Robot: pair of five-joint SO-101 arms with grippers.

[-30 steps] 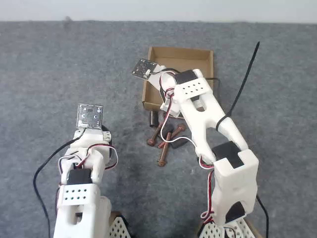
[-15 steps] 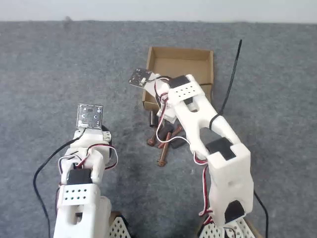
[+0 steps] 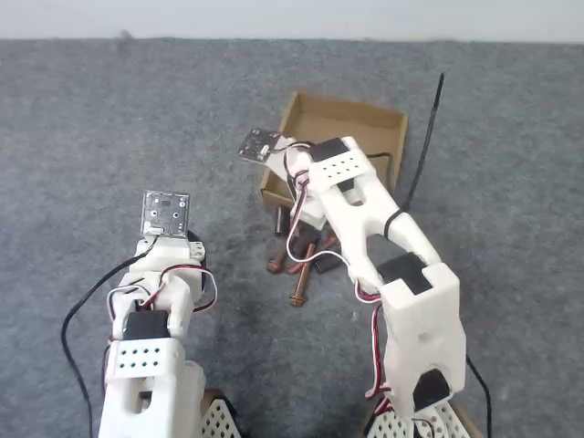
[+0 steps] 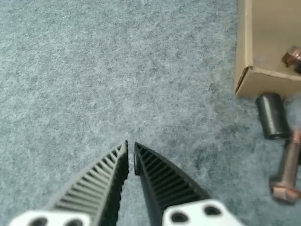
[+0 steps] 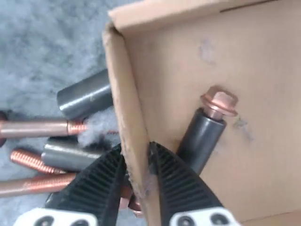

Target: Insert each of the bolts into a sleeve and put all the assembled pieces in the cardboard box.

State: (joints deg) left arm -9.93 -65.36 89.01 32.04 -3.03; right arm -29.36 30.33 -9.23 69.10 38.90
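Found the right gripper (image 5: 136,150) clenched on the cardboard box (image 3: 347,123), one finger inside and one outside a wall, close to a corner. Saw the box toward the far edge of the table (image 3: 91,109), sitting askew to that edge. Noted one assembled piece (image 5: 202,132) lying flat on the box floor just beside the inner finger, its long axis slanted away from the gripped wall and its copper head pointing deeper into the box. Counted loose parts on the table just outside that corner: three dark sleeves (image 5: 84,100) on their sides and three bolts (image 5: 37,128) lying flat among them, shafts roughly parallel. Saw, from above, one of the bolts (image 3: 299,278) with its long axis running toward the near edge, head nearest that edge. Found the left gripper (image 4: 130,148) closed on nothing, fingertips almost touching, above bare table apart from the box and the loose parts.
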